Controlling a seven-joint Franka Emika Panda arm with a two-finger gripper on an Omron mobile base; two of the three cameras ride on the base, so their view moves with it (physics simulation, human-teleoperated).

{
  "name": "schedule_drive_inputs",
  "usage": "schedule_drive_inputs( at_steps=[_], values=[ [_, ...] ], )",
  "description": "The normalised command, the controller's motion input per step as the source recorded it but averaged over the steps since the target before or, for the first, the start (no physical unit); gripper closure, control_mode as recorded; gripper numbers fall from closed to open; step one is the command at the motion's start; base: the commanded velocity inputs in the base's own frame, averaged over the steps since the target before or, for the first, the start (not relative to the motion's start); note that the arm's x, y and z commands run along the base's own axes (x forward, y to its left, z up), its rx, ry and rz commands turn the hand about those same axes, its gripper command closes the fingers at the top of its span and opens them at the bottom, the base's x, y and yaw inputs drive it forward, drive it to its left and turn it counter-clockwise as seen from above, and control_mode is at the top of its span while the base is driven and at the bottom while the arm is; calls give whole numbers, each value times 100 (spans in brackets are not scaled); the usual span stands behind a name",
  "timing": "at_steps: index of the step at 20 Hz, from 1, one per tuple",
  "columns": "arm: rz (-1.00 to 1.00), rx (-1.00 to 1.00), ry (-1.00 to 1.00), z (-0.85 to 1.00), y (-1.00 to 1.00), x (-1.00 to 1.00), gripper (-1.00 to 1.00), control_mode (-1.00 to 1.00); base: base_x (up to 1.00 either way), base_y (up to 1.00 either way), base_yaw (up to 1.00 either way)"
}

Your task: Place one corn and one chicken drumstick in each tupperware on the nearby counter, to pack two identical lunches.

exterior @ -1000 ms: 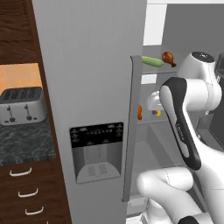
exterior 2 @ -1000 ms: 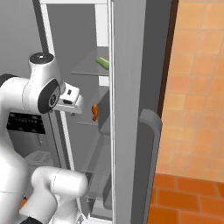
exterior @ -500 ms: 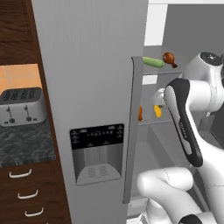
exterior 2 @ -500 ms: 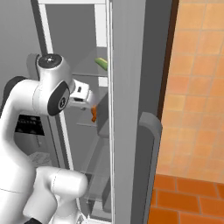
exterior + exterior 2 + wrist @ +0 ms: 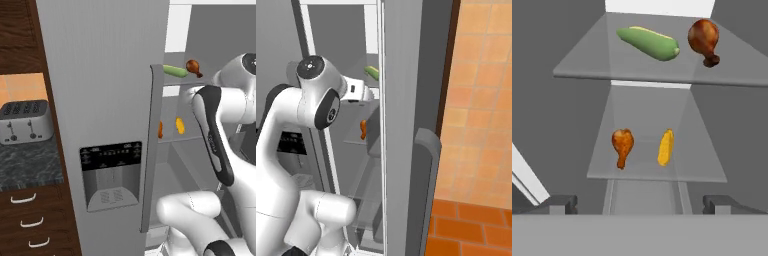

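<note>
fridge: door open, arm reaching inside; food sits on two glass shelves.
counter: lower left of left base view, toaster on it (no tupperware visible there).
gripper: released, tips spread wide at bottom of hand view, holding nothing; aimed at upper shelf, likely lining up a pick.
husked corn: upper shelf, top centre.
upper drumstick: right of it, apart.
lower drumstick: lower shelf, centre-left.
yellow corn: just right of it, not touching.
</note>
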Motion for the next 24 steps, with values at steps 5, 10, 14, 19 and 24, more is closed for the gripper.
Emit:
schedule_drive_inputs(
  at_steps=[5, 10, 14, 19, 24],
  values=[
    [-1, 10, 6, 50, -33, 5, -100, -100, 0, 0, 0],
    [-12, -1, 4, 20, -7, 23, -100, -100, 0, 0, 0],
    [-9, -15, -4, -2, -16, 18, -100, -100, 0, 0, 0],
    [3, 1, -7, -11, -21, 35, -100, -100, 0, 0, 0],
    [2, -1, -4, 3, -21, 58, -100, -100, 0, 0, 0]
  ],
)
